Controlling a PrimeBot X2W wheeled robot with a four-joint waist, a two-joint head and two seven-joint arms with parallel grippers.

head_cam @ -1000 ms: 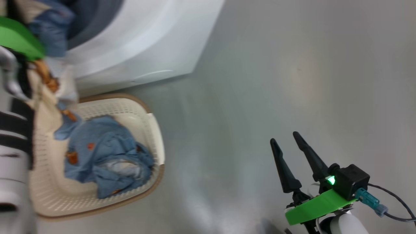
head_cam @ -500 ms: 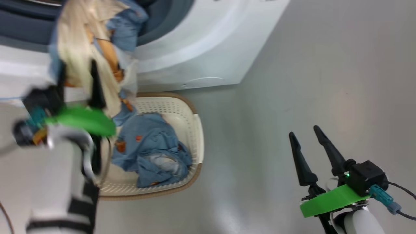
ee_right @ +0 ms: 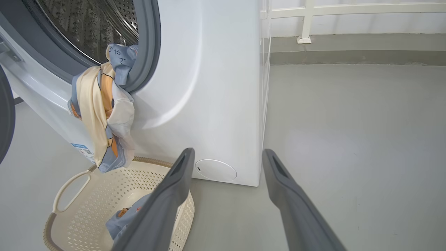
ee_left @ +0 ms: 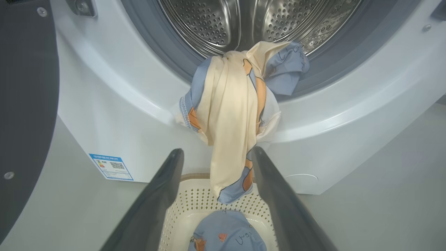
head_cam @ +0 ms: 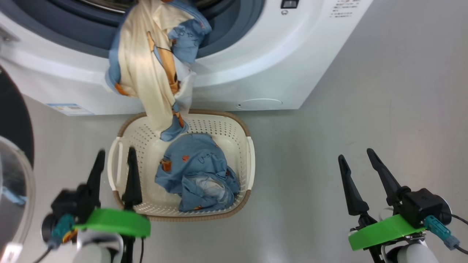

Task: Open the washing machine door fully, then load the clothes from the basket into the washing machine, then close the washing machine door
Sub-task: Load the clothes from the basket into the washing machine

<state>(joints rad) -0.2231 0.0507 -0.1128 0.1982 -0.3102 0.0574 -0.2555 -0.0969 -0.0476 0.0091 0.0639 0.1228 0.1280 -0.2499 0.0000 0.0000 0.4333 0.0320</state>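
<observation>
The washing machine (head_cam: 256, 65) stands with its door (head_cam: 12, 120) swung open at the left. A cream and light-blue garment (head_cam: 146, 69) hangs out of the drum (ee_left: 244, 21) over the gasket, its end dangling into the basket (head_cam: 241, 131). More blue clothes (head_cam: 197, 171) lie in the basket. My left gripper (head_cam: 115, 151) is open and empty above the basket's left handle, apart from the hanging garment (ee_left: 230, 115). My right gripper (head_cam: 355, 153) is open and empty over bare floor, right of the basket.
Grey floor (head_cam: 365, 91) stretches to the right of the machine. A white rail and a wall base (ee_right: 348, 21) run behind it. A blue label (ee_left: 110, 166) sits on the machine's lower left corner. The open door's glass bowl (head_cam: 14, 182) bulges beside my left arm.
The head camera has swung, shifting the whole picture. My left gripper has drawn back from the cream garment at the drum to above the basket's left rim. The garment stays draped over the opening.
</observation>
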